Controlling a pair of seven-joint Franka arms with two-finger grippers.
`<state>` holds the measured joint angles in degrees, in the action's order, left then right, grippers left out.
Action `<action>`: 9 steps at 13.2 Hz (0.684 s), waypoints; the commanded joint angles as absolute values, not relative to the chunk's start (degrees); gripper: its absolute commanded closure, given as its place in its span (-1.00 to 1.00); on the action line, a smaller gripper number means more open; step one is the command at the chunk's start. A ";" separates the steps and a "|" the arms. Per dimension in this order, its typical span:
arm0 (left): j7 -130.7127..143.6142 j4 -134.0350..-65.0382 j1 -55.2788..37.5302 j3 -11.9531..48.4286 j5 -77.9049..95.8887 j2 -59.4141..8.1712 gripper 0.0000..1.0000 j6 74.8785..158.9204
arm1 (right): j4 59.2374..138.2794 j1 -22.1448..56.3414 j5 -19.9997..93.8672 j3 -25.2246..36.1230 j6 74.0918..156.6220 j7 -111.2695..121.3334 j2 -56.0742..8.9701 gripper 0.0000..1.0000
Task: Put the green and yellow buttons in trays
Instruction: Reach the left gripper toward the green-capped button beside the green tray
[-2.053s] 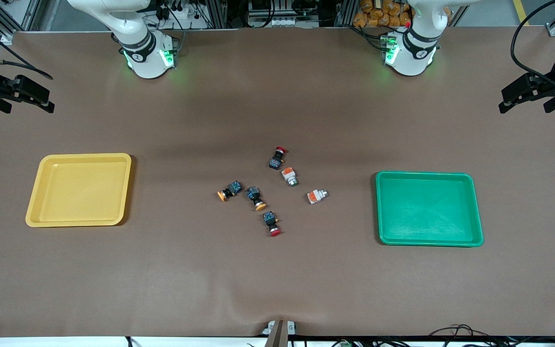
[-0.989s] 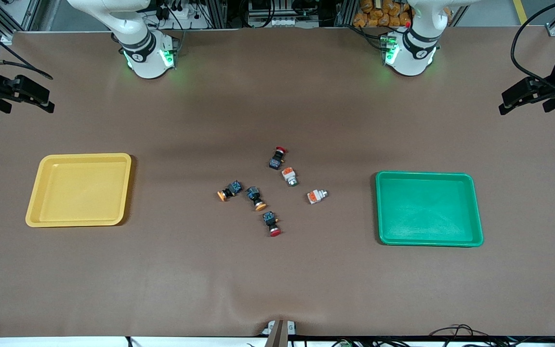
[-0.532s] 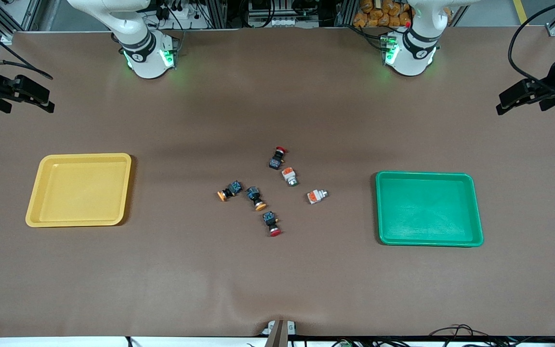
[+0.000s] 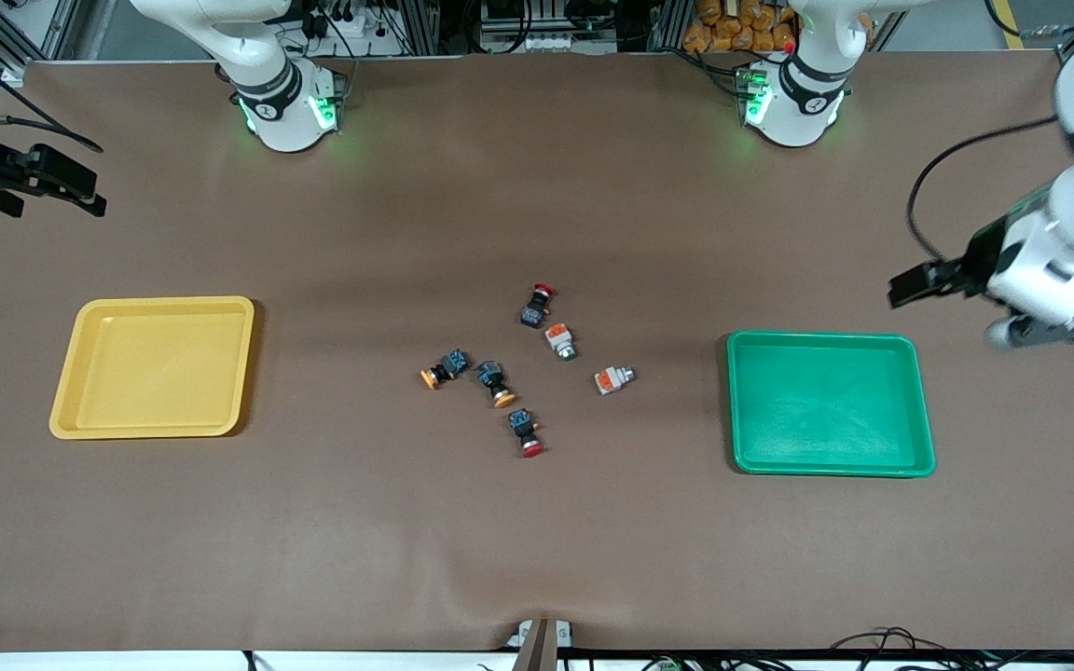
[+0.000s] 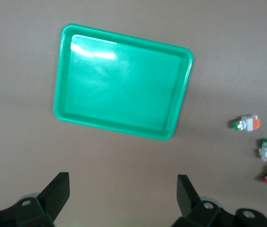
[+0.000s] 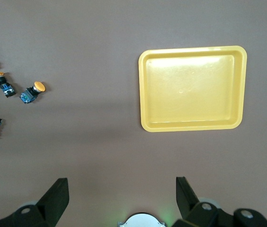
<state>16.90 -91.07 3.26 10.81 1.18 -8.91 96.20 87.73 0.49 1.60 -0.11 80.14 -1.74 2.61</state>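
My smooth plastic trays, the green tray (image 4: 831, 405) and yellow tray (image 4: 153, 366), lie flat and hold nothing. The buttons (image 4: 500, 377) sit clustered on the brown counter (image 4: 537, 540) between them. My left claw (image 5: 123, 201) hangs released over the counter just beside the green tray; my right claw (image 6: 122, 198) waits, released.

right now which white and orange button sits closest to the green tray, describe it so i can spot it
Start at the green tray toward the left arm's end of the table, then look to the cluster of small switches mid-table. The white-and-orange button is the cluster's member closest to that tray, lying on its side. Its twin lies farther from the front camera, beside a red-capped black switch.
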 commanded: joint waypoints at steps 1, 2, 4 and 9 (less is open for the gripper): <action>22.74 -90.70 1.85 12.91 0.35 -11.77 -1.00 100.09 | 88.07 0.62 2.02 0.26 79.80 -1.41 3.43 -1.00; 24.68 -91.14 0.80 13.09 0.18 -12.82 -1.00 101.67 | 88.15 0.62 2.02 0.26 79.72 -1.32 3.43 -1.00; 29.15 -91.23 -1.75 13.10 0.09 -15.28 -1.00 103.79 | 88.15 0.53 2.02 0.26 79.63 -1.32 3.43 -1.00; 40.69 -90.79 -7.73 13.01 0.00 -20.56 -1.00 109.41 | 88.15 0.44 2.11 0.26 79.37 -1.41 3.43 -1.00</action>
